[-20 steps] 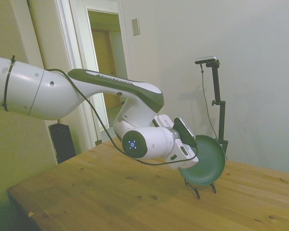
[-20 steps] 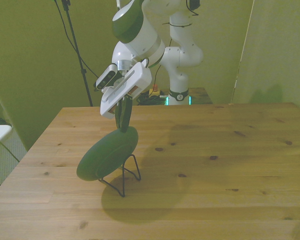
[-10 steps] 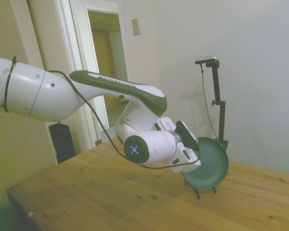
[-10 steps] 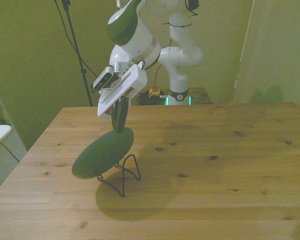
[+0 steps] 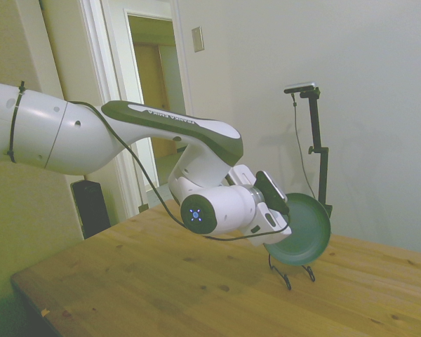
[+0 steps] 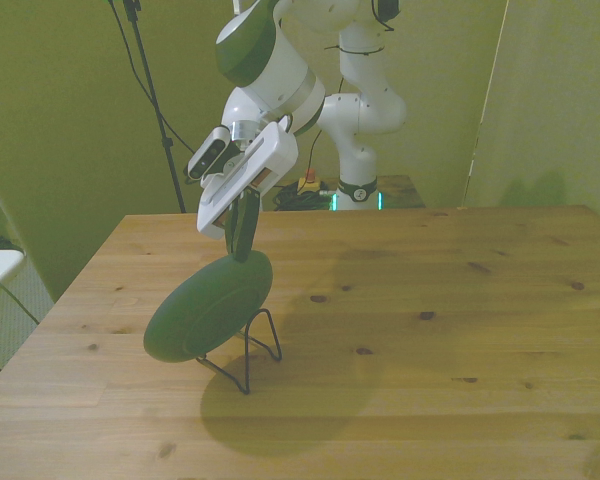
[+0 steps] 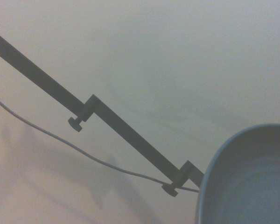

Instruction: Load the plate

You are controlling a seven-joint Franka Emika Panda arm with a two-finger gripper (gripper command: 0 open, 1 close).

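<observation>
Table [image 6: 460, 340]: wood, carries 1 wire stand.
Arm [image 5: 126, 133]: white, reaching over table.
Plate [image 6: 208, 305]: dark green, on edge, tilted, held just above wire stand; nothing in it. Vs 0.5 s ago: slightly higher.
Wire stand [image 6: 248, 350]: black, no load.
Gripper [image 6: 244, 232]: fingers clamped on plate's upper rim.

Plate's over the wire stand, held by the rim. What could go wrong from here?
The gripper pinches only the top rim of the plate, so the plate may swing or slip. The plate's lower edge hangs just above the wire stand, apparently not seated; lowering off-line could knock the light stand over on the table.
</observation>
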